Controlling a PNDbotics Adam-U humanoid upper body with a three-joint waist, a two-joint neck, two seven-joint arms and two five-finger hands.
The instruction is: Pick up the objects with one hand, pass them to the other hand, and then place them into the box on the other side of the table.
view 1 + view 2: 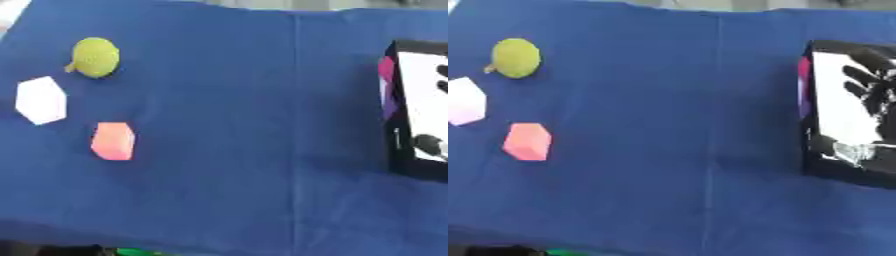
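Observation:
Three objects lie on the blue cloth at the left: a yellow-green round thing with a small stem (94,57), a white hexagonal block (40,100) and a salmon-pink hexagonal block (113,141). At the right edge stands the box (808,125), with a black rim and a white inside. My right hand (872,87) hovers over the box's inside, dark fingers spread and pointing left, with nothing in them. A pink and purple patch (803,85) shows at the box's left wall. My left hand shows in neither view.
The blue cloth (245,125) covers the whole table, with a crease running down its middle. Its front edge runs along the bottom, where something dark and a bit of green (131,251) show below it.

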